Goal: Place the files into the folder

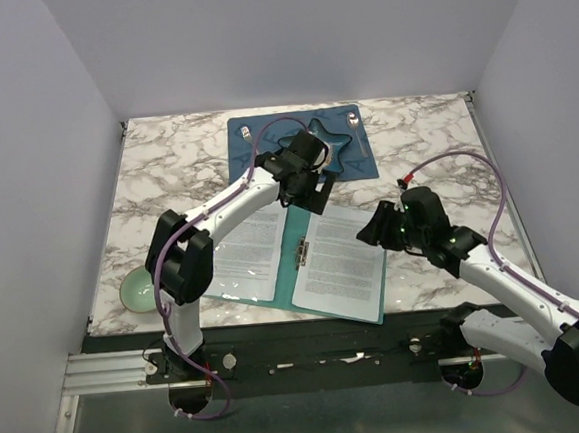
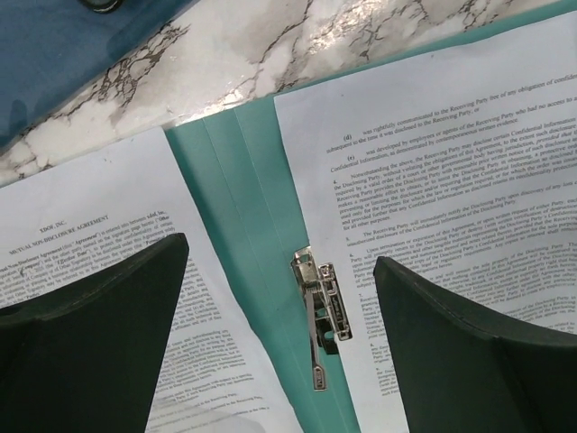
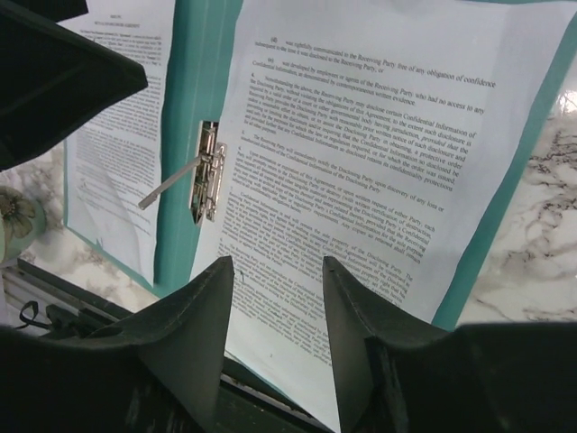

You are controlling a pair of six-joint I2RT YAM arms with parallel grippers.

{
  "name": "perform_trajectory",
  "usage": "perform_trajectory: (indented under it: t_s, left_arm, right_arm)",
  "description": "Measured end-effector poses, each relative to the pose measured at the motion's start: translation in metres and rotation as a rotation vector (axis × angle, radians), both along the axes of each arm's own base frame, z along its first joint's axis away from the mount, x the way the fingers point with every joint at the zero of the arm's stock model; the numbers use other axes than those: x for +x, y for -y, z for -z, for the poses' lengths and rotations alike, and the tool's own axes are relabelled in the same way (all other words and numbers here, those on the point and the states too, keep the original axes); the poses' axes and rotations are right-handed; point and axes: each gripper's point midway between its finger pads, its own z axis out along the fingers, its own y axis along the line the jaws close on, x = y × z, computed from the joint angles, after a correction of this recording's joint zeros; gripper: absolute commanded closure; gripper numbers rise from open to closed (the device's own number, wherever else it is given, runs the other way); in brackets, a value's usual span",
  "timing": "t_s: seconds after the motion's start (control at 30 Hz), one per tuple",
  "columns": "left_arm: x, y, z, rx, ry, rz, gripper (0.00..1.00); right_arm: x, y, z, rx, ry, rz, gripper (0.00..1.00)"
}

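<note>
The left arm stretches forward over the open folder. The left claw is spread wide above the spine clip. The right arm comes in from the right. The right claw hangs narrowly apart over the right-hand sheet, gripping nothing. Files lie on both halves of the folder, mid-surface. The left sheet is headed "NON-DISCLOSURE AGREEMENT".

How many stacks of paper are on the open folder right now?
2. One stack of files lies on the left half of the open teal folder, the other on the right half, the metal clip between them. Sheets under each top page may be hidden.
</note>
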Motion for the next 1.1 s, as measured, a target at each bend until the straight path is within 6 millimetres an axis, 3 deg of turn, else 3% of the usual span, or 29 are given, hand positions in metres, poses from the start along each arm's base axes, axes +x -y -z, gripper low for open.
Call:
perform_trajectory:
  t_s: [0.1,0.17,0.2,0.23,0.27,0.47,0.5,0.53,0.57,0.6,0.83,1.1]
  left_arm:
    - [-0.002,-0.003,0.006,0.011,-0.008,-0.010,0.18]
    - [-0.006,-0.006,0.012,0.023,-0.024,-0.016,0.54]
    - [-0.007,-0.007,0.014,0.026,-0.029,-0.017,0.68]
    - [-0.009,-0.007,0.016,0.023,-0.044,-0.027,0.93]
    - [-0.011,-0.007,0.016,0.023,-0.048,-0.023,1.00]
    - [-0.013,-0.001,0.016,0.015,-0.052,-0.010,1.00]
    - [-0.014,0.000,0.016,0.014,-0.054,-0.006,0.93]
    - [-0.015,0.000,0.016,0.013,-0.056,-0.005,0.38]
    - [-0.016,0.000,0.016,0.011,-0.060,0.000,0.09]
    - [-0.017,0.001,0.015,0.011,-0.065,0.011,0.01]
    - [-0.022,0.010,0.016,-0.004,-0.087,0.034,0.01]
    - [-0.019,0.015,0.056,0.053,-0.142,0.035,0.01]
  right_arm:
    - [0.003,-0.002,-0.004,0.005,0.020,-0.007,0.64]
    - [0.004,-0.003,-0.006,0.012,0.030,-0.015,0.75]
    - [0.004,-0.005,-0.008,0.018,0.035,-0.020,0.89]
    - [0.005,-0.007,-0.010,0.026,0.043,-0.026,0.95]
    - [0.007,-0.008,-0.012,0.037,0.053,-0.028,0.99]
    - [0.008,-0.021,-0.009,0.036,0.073,-0.074,0.99]
    - [0.007,-0.023,-0.008,0.032,0.072,-0.085,0.99]
    - [0.006,-0.026,-0.006,0.027,0.071,-0.098,0.97]
    - [0.005,-0.028,-0.004,0.022,0.071,-0.109,0.95]
    - [0.005,-0.030,-0.004,0.018,0.075,-0.120,0.93]
    - [0.008,-0.047,-0.006,0.016,0.130,-0.172,0.92]
    - [0.013,-0.071,-0.004,0.042,0.250,-0.214,0.96]
